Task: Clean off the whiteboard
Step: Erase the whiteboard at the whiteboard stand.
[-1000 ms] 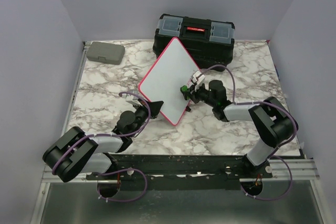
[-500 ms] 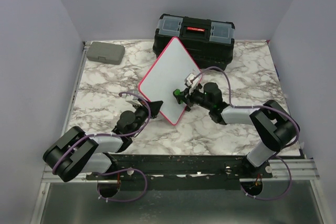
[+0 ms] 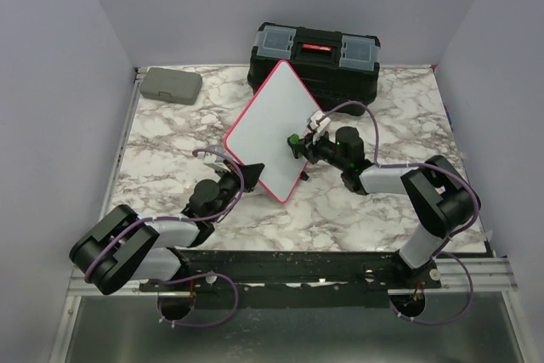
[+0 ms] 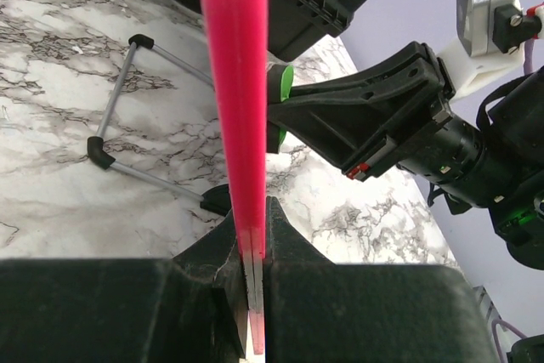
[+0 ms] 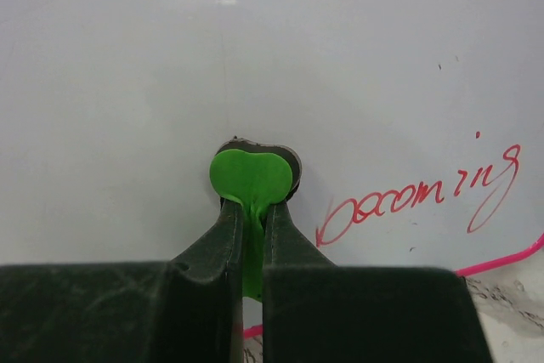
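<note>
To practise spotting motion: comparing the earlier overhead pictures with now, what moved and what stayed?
The right gripper, shut on a small green eraser, slid left across the white, pink-framed whiteboard, then back right, near where it began. The left gripper stays clamped on the board's edge; board, black plastic toolbox and small grey case have not moved.

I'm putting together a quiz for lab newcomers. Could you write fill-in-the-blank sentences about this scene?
The left tool grips the ____ by its frame.
The right tool holds an eraser coloured ____.
The writing beside the eraser is ____.
Farthest from the arms stands a black ____.
Missing: board; green; red; toolbox.
</note>
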Controlling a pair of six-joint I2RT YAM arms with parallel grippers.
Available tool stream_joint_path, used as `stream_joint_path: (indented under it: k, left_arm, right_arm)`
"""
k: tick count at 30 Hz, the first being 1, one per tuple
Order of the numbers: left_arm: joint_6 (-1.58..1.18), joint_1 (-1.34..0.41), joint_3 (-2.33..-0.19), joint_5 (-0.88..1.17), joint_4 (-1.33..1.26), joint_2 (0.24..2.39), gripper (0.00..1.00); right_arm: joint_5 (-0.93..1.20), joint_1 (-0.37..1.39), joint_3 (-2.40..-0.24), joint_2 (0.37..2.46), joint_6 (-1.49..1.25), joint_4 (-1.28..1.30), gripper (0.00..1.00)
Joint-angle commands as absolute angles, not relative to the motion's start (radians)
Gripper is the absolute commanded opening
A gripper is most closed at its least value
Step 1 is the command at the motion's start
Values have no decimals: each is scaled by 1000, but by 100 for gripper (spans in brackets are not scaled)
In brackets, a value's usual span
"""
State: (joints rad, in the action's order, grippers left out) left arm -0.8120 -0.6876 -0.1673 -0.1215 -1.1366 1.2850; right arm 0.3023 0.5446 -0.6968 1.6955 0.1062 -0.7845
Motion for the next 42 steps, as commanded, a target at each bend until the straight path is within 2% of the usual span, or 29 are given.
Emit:
stream_joint_path:
  k: [1,7,13,16,26,30,35,42]
  left_arm:
    - [-863,-704,-185,-43,-1267,1278,0]
    - [-862,-705,-190,-43,-1265,1286,0]
    - [-866,-704,-198,-44,-1267,1292,0]
    - [-865,-705,-198,-43,-1253,1282,0]
    - [-860,-705,-193,-41,-1247,1270,0]
    - [-861,-705,-192,-40,-1255,1274,0]
    - [-861,-705,-190,-40,-1256,1276,0]
    - [-864,-704,-186,-38,-1266,1286,0]
  right_arm:
    - [358,543,-639,1731,140,-702,1]
    - [440,595,-591,1672,131,-691,1]
    - [388,666,-619,1671,37,-815,1]
    - [303,652,-658,1686,24,-848,1]
    - [261,522,-681,1735,77,-861,1]
    - [293,513,-651,1741,105,-851,1]
    - [456,526,-629,1752,90,-760,1]
    - [468,602,-640,1714,47,-779,1]
